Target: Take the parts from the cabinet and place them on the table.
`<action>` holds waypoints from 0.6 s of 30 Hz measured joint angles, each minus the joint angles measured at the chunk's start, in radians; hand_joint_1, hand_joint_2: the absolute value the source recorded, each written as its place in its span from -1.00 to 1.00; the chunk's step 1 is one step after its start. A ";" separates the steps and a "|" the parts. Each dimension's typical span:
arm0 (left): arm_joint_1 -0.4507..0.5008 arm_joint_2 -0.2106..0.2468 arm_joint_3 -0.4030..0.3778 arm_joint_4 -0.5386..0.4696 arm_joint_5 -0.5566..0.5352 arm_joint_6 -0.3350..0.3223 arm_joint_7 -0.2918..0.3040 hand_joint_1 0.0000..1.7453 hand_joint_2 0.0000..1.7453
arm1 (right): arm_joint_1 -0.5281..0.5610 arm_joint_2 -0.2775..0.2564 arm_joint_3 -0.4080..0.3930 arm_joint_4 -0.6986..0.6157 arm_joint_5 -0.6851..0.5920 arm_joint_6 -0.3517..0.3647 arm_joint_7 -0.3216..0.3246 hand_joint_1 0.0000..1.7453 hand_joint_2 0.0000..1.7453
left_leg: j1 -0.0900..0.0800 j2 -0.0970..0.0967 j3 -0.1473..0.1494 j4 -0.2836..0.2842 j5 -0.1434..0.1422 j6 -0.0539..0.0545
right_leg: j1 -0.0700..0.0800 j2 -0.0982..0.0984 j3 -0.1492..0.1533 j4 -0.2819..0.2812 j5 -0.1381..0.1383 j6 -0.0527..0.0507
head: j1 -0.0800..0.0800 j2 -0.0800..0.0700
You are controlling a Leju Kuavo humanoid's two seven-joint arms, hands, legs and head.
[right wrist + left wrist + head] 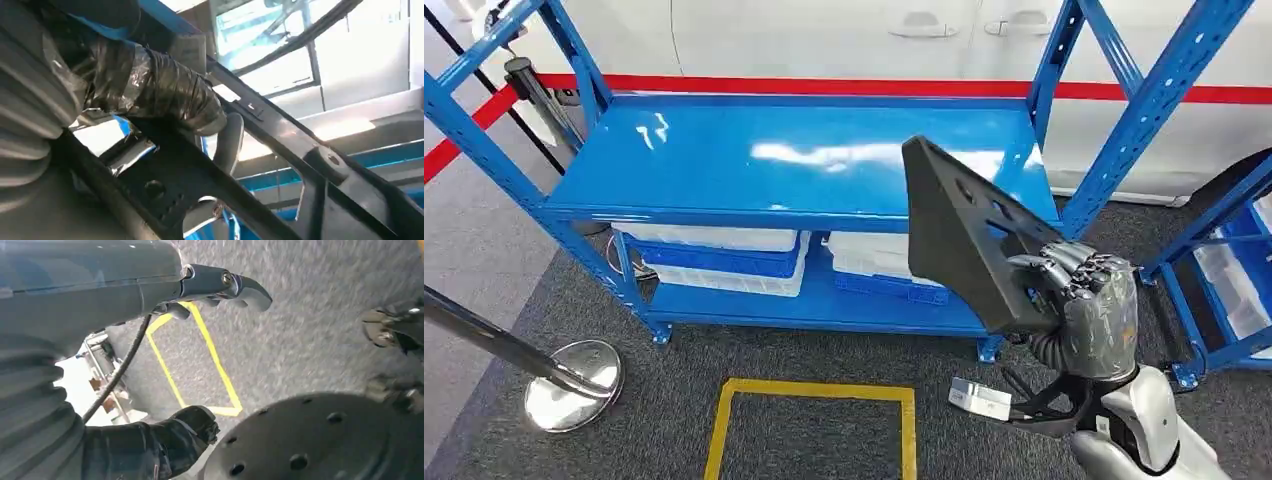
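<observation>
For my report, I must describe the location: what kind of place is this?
Probably a car workshop or factory floor: blue steel shelving with plastic bins, a white car body behind, and yellow floor marking.

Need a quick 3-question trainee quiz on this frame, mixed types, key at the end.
1. True or false: the right hand grips the black part.
2. The top shelf of the blue rack carries: A) white bins B) nothing C) the part.
3. What marks the floor in front of the rack?

Key: 1 true. 2 B; the white bins sit on the lower shelf. 3 A yellow tape square.
</observation>
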 joint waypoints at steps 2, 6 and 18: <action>0.000 -0.001 0.000 0.000 -0.001 -0.001 -0.005 -1.00 1.00 | 0.000 -0.020 0.002 0.005 -0.008 0.000 0.019 1.00 1.00 | 0.000 0.000 -0.029 0.134 -0.062 -0.001 | 0.009 0.000 -0.028 0.002 0.020 -0.002 | 0.000 0.000; 0.001 -0.001 0.000 0.000 -0.008 -0.004 -0.016 -1.00 1.00 | -0.002 -0.066 0.007 0.017 -0.029 0.000 0.041 1.00 1.00 | -0.003 -0.002 0.120 -0.017 0.038 0.015 | 0.015 0.001 -0.072 0.004 0.053 0.004 | 0.000 0.000; 0.003 0.002 0.008 0.000 -0.016 -0.007 -0.023 -1.00 1.00 | -0.006 -0.128 0.012 0.036 -0.047 0.001 0.054 1.00 1.00 | -0.021 0.004 0.142 -0.183 0.094 0.067 | 0.006 0.001 -0.171 0.301 -0.117 0.052 | 0.001 0.000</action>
